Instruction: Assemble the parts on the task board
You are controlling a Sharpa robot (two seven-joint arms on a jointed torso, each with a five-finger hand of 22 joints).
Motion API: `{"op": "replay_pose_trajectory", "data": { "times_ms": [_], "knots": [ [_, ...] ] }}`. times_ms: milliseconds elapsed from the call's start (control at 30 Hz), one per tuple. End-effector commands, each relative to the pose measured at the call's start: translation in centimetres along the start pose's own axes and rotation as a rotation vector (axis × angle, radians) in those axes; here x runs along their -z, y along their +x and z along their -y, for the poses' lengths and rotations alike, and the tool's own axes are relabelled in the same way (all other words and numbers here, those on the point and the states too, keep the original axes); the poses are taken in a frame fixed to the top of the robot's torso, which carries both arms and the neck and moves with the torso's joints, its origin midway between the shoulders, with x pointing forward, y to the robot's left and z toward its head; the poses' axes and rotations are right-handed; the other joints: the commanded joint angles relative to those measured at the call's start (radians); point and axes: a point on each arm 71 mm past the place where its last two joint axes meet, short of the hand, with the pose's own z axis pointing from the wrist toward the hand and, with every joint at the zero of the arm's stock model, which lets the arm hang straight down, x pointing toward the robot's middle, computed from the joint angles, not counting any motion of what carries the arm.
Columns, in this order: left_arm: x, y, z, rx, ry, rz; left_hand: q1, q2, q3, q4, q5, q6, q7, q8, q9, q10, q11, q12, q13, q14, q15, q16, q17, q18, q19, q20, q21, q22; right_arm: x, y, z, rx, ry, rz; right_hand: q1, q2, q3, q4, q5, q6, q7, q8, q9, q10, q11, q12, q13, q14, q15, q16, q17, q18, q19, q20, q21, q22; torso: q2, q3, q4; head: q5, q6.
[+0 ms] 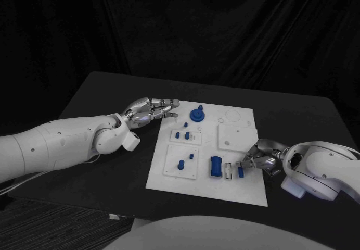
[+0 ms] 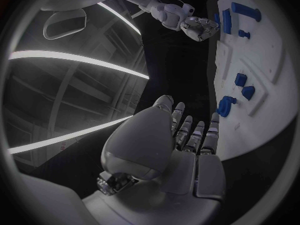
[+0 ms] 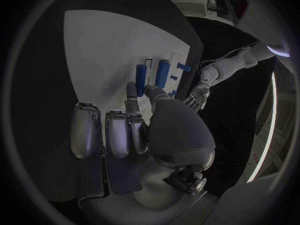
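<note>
A white task board (image 1: pixel 234 183) lies at the centre of the head view on a black worktop (image 1: pixel 98 94), carrying small blue parts: a round knobbed part (image 1: pixel 197 114) near the board's upper left corner, a cluster of short pegs (image 1: pixel 182 135) on a raised white tile just below it, two more pegs (image 1: pixel 186 161) on a second tile lower down, and a long blue block (image 1: pixel 215 166) standing beside a pale slotted piece (image 1: pixel 227 170) toward the board's lower right. At the right edge of the board, the right hand (image 1: pixel 257 159) reaches in from the frame's right side with its fingers drawn together around a small blue part (image 1: pixel 241 170), the thumb and a fingertip pinching it just beside the long block; the right wrist view shows that hand (image 3: pixel 140 130) with a fingertip against a blue bar (image 3: pixel 140 80) on the white board (image 3: pixel 100 50). At the board's upper left, the left hand (image 1: pixel 152 110) hovers at the board's edge, fingers spread and slightly curled, holding nothing, close to the round knobbed part without touching it. The left wrist view shows the left hand (image 2: pixel 178 145) with its fingers extended and apart, beside the board (image 2: pixel 262 85) and the round blue part (image 2: pixel 225 106).
</note>
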Motion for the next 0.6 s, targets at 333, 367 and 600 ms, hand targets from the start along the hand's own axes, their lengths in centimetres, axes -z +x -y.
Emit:
{"op": "replay_pose_trajectory", "data": {
  "times_ms": [333, 367, 600],
  "knots": [
    [-0.2, 0.3, 0.0, 0.018, 0.004, -0.015, 0.011, 0.003, 0.008, -0.001, 0.004, -0.004, 0.0, 0.005, 0.0, -0.001, 0.01, 0.003, 0.001, -0.003, 0.003, 0.005, 0.001, -0.012, 0.005, -0.001, 0.006, -0.001, -0.9, 1.0, -0.5, -0.052, -0.019, -0.023, -0.015, 0.002, 0.089, -0.073, -0.01, -0.019, 0.001, 0.002, 0.007, 0.106, 0.002, 0.001, 0.263, 0.072, -0.004, 0.005, 0.084, -0.018, 0.035, 0.01, 0.004, 0.205, 0.0, 0.0, -0.0007, 0.0, 0.0],
    [-0.2, 0.3, 0.0, 0.018, 0.004, -0.015, 0.011, 0.003, 0.008, -0.001, 0.004, -0.004, 0.0, 0.005, 0.0, -0.001, 0.01, 0.003, 0.001, -0.003, 0.003, 0.005, 0.001, -0.012, 0.005, -0.001, 0.006, -0.001, -0.9, 1.1, -0.5, -0.053, -0.019, -0.024, -0.016, 0.002, 0.09, -0.073, -0.012, -0.02, 0.001, 0.003, 0.008, 0.106, 0.002, 0.001, 0.263, 0.072, -0.003, 0.005, 0.084, -0.018, 0.035, 0.01, 0.004, 0.205, 0.0, 0.0, -0.0007, 0.0, 0.0],
    [-0.1, 0.3, 0.0, 0.019, 0.003, -0.016, 0.01, 0.003, 0.009, 0.0, 0.003, -0.004, 0.001, 0.005, 0.0, 0.0, 0.01, 0.004, 0.001, -0.003, 0.003, 0.006, 0.001, -0.013, 0.004, -0.001, 0.006, -0.002, -1.3, 1.5, -0.4, -0.05, -0.017, -0.036, -0.03, 0.003, 0.097, -0.072, -0.031, -0.025, 0.002, 0.006, 0.017, 0.106, 0.003, 0.001, 0.263, 0.072, -0.002, 0.004, 0.081, -0.018, 0.035, 0.012, 0.004, 0.205, 0.0, 0.0, -0.0004, 0.001, 0.0]
  ]
}}
